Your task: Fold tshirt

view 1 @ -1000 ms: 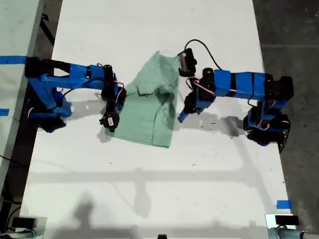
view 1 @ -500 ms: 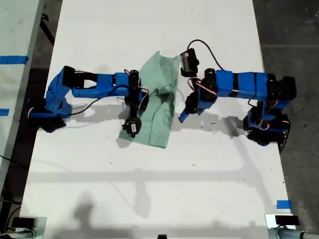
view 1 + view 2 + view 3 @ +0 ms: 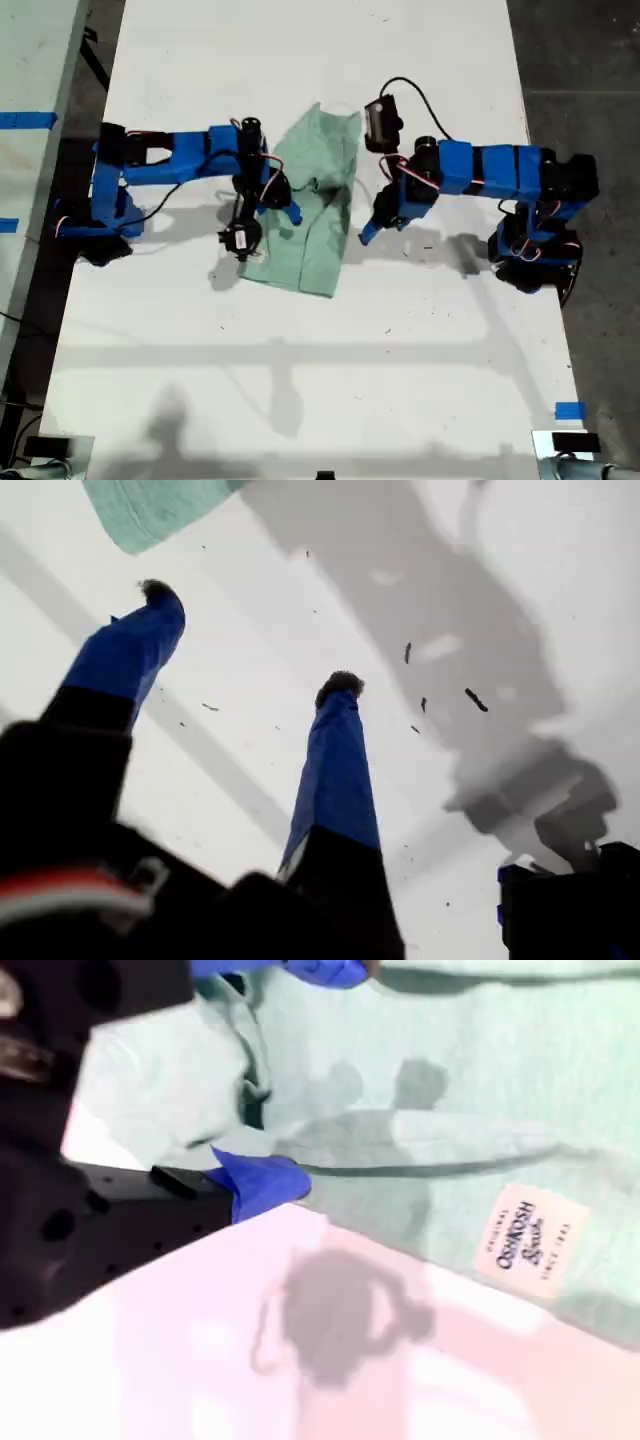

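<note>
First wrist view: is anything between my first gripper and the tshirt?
Nothing visible. My first gripper hangs open over bare table, and the tshirt lies just beyond its tips with only tabletop between. The exterior view shows the same gap beside the shirt's edge on that view's right.

- The tshirt (image 3: pixel 312 205) lies on the desk (image 3: pixel 300 380) (folded narrow).
- My second gripper (image 3: pixel 282 205) sits over its edge toward the exterior view's left.
- My first gripper (image 3: pixel 368 232) is just beside its other edge.
</note>
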You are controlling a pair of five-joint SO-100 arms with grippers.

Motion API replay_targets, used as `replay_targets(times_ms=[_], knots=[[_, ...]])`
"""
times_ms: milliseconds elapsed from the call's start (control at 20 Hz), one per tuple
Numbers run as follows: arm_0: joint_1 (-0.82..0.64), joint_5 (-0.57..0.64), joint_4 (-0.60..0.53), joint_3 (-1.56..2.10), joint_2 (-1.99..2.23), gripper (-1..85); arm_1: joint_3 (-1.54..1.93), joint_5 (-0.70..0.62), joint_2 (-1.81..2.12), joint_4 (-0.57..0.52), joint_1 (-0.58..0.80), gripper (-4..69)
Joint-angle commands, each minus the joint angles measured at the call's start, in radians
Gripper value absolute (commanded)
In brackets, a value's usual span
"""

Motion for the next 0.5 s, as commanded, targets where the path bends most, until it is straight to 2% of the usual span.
replay_targets(times_ms=[0,200,350,450], knots=[[-0.037,0.015,-0.005,0.224,0.4,29.3,-0.011,0.021,0.103,0.02,-0.021,29.3],[0.008,-0.032,-0.091,0.566,0.655,30.2,-0.092,0.026,0.084,0.029,-0.051,27.7],[0.097,-0.115,-0.098,0.634,0.678,30.4,-0.235,0.049,-0.026,0.029,-0.094,27.8],[0.137,-0.147,-0.14,0.649,0.676,30.2,-0.334,0.08,-0.127,0.031,-0.117,32.6]])
